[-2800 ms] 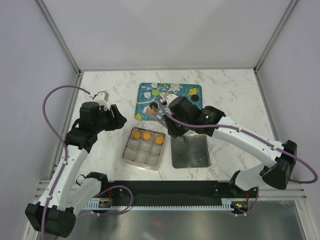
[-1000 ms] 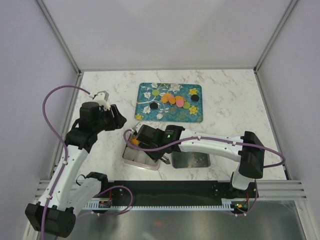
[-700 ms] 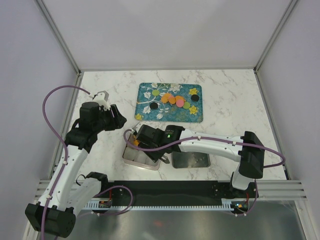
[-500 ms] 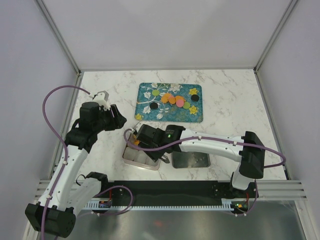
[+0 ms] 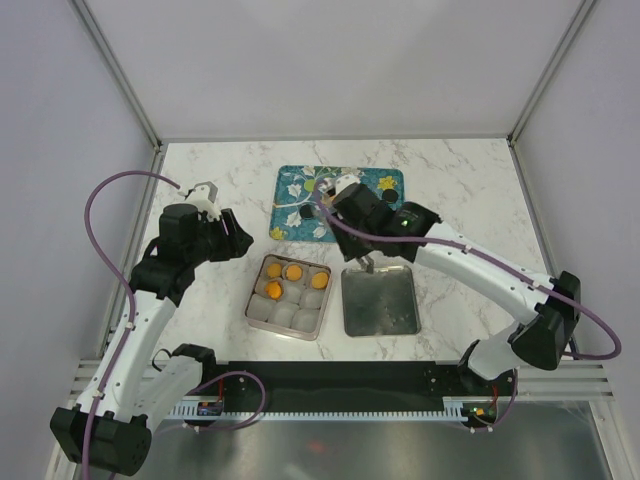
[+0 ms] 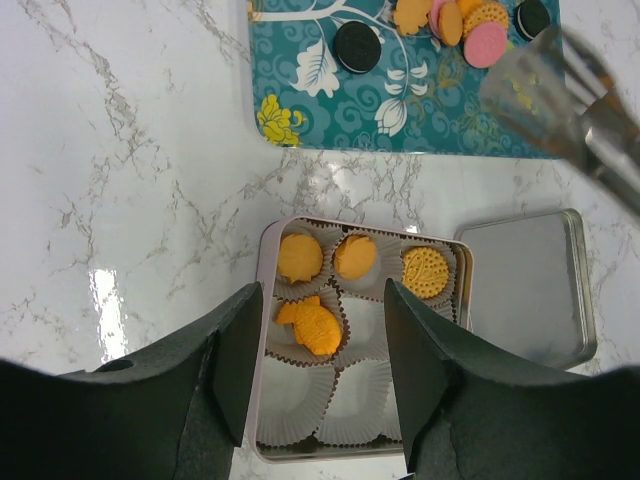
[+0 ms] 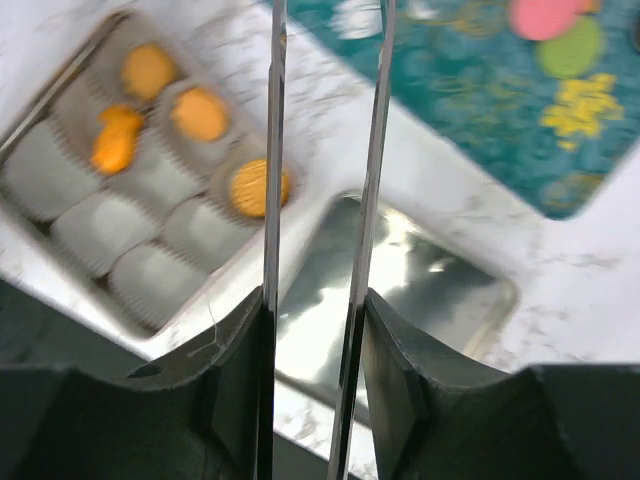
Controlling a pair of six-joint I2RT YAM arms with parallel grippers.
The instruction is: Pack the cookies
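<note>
Four small orange flat cookies (image 6: 312, 325) lie in the square silver metal tin (image 6: 262, 330), one per white pleated paper cup (image 6: 385, 325): three across the far row and one at the left of the middle row. The tin holds nine cups in three rows of three, so five cups are empty.

The unpacked cookies lie on the rectangular teal tray with the white floral print (image 6: 300, 120), just beyond the tin. The left wrist view shows two black, at least one pink and several orange. They overlap and the frame edge cuts them off, so a full count cannot be given. The right wrist view adds one light green.

One flat square silver lid (image 6: 520, 280) lies on the white marbled counter (image 6: 120, 200), just to the right of the tin.

The right claw (image 7: 322, 150) holds a pair of metal tongs and carries no cookie. It hangs above the counter near the lid's far edge, just beside the tray. The left claw (image 6: 325, 370) is released and empty, held high over the tin's left side.

Assessed step: between a placement and the next pick. The next move calls for the right claw to lower the tongs to one loose cookie at the pile's edge, clench them on it, and carry it to an empty cup.
</note>
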